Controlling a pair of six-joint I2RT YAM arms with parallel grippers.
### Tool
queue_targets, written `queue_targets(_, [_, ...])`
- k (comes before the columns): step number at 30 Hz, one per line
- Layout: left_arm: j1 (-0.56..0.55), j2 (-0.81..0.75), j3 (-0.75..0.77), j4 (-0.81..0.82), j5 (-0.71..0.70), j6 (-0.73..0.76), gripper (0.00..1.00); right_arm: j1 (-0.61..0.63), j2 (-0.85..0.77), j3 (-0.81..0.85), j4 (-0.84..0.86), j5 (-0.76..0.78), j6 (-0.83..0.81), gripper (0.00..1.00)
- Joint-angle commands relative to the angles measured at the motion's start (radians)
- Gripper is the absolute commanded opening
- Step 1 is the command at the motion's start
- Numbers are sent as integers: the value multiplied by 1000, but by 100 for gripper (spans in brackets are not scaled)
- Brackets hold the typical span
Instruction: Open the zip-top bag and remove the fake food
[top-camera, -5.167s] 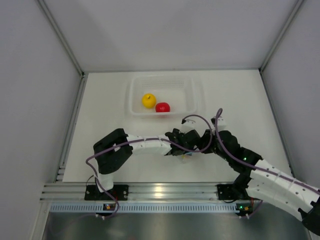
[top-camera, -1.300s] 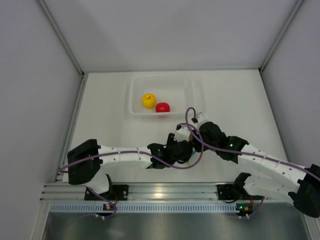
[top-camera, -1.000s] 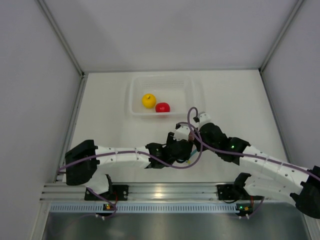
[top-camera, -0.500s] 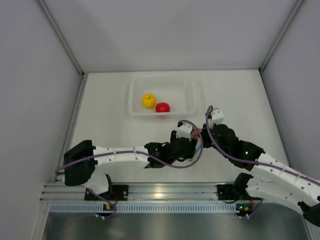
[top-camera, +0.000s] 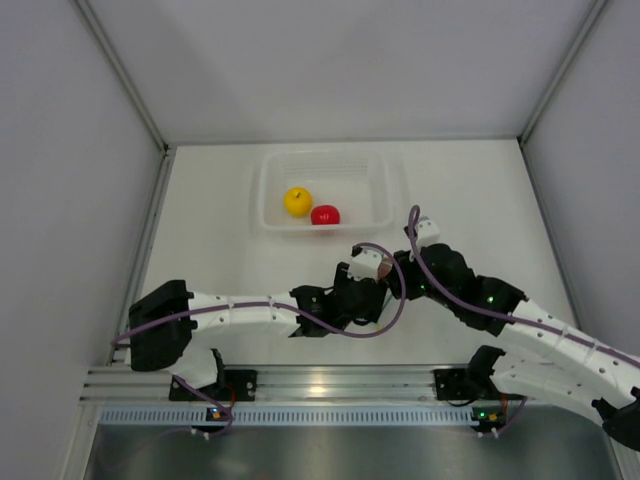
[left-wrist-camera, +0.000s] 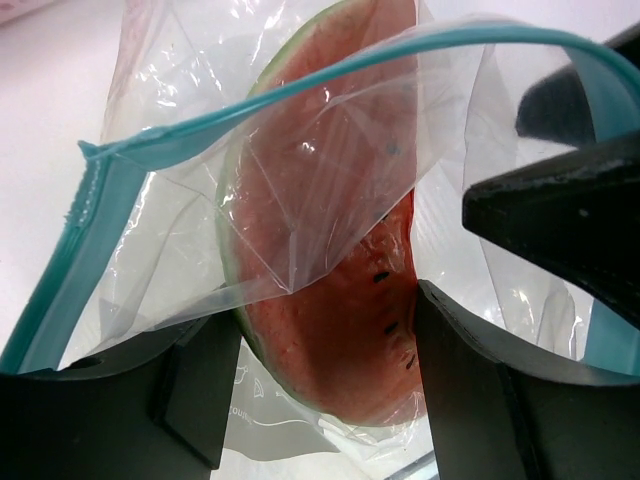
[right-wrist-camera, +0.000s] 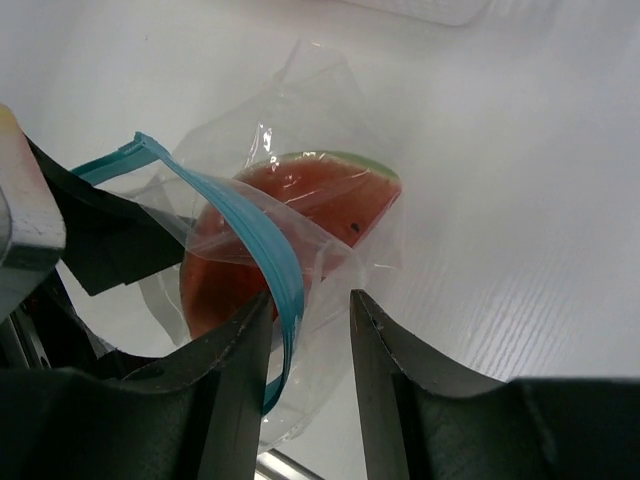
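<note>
The zip-top bag (left-wrist-camera: 300, 150) is clear with a teal zip strip (left-wrist-camera: 300, 85), and its mouth gapes. Inside lies a red watermelon slice (left-wrist-camera: 330, 300) with a green rind, also seen in the right wrist view (right-wrist-camera: 320, 195). My left gripper (left-wrist-camera: 325, 400) is wide open around the bag, pinching the slice through the film. My right gripper (right-wrist-camera: 308, 340) is open, with the zip strip (right-wrist-camera: 250, 235) and loose film hanging between its jaws. From above, both grippers (top-camera: 365, 295) (top-camera: 400, 275) meet at the table's middle and hide the bag. A yellow fruit (top-camera: 297, 201) and a red fruit (top-camera: 325, 214) lie in the tray.
The rigid clear tray (top-camera: 385, 185) stands behind the grippers at the back centre. White walls close in the table on the left, back and right. A purple cable (top-camera: 385, 250) loops over the left wrist.
My right arm has risen a little, and its jaws have parted slightly around the zip strip. The left arm has also risen.
</note>
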Motion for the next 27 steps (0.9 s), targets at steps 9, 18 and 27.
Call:
queue_targets(9, [-16, -12, 42, -16, -253, -122, 0, 50, 10, -60, 126, -12, 241, 21])
queue_targets(18, [-14, -8, 52, -14, -419, -186, 0, 176, 37, -66, 151, 75, 271, 0])
queue_targets(27, [61, 0, 96, -13, -311, -220, 0, 303, 77, -106, 140, 273, 301, 0])
